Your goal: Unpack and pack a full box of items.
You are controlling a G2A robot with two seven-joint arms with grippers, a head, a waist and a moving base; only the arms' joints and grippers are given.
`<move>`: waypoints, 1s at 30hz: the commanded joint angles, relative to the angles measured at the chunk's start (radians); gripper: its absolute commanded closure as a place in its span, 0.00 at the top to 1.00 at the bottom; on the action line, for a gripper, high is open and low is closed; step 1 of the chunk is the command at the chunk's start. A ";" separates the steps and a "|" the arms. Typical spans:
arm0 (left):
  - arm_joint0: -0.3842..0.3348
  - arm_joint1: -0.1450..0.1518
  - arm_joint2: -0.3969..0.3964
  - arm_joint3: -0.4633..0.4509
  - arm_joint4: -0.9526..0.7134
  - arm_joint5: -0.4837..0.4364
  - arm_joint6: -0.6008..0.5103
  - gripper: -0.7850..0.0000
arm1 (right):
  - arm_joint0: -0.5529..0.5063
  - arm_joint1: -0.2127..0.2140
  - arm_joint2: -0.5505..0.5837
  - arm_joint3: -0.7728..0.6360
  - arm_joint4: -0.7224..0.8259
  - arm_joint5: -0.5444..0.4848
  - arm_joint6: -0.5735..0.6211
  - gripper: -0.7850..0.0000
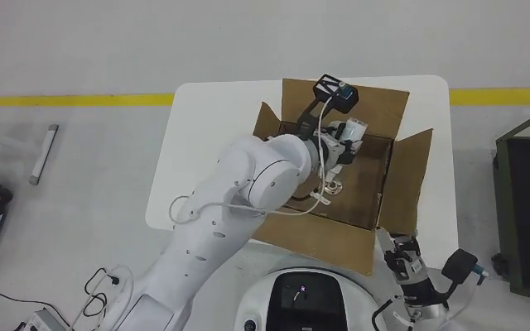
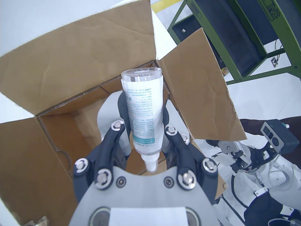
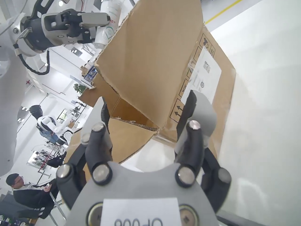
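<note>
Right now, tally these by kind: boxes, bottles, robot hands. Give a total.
cardboard box: 1
bottle: 1
hands: 2, left hand gripping the bottle above the box, right hand open and empty
Total: 4

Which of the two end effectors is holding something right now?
The left end effector, shut on a white bottle above the open cardboard box; the right end effector is open and empty beside the box.

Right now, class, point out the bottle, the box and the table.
bottle (image 2: pixel 143 109): left wrist view, on its printed label.
box (image 2: pixel 82 59): left wrist view, on an open flap.
table (image 1: pixel 195 157): top view, on its bare top beside the box.
</note>
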 commanded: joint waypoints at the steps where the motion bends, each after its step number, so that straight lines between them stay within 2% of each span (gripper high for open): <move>1: 0.006 0.003 -0.008 -0.013 0.024 0.007 -0.009 0.00 | 0.010 0.000 -0.004 0.000 -0.006 0.016 -0.003 0.45; 2: 0.006 0.005 -0.016 -0.020 0.046 0.020 -0.016 0.00 | 0.015 -0.001 -0.005 0.002 -0.009 0.028 -0.005 0.27; 4: 0.017 0.008 -0.039 -0.043 0.050 0.048 -0.012 0.00 | 0.025 -0.001 -0.007 0.002 -0.009 0.040 -0.007 0.07; 6: 0.026 0.012 -0.054 -0.058 0.070 0.050 -0.015 0.00 | 0.032 -0.001 -0.005 0.001 -0.005 0.051 -0.008 0.00; 19: 0.051 0.021 -0.077 -0.091 0.127 0.049 -0.025 0.00 | 0.080 0.003 0.053 0.015 0.065 0.073 0.003 0.00; 30: 0.073 0.032 -0.112 -0.150 0.212 0.085 -0.103 0.00 | 0.123 0.012 0.121 0.055 0.161 0.043 0.091 0.00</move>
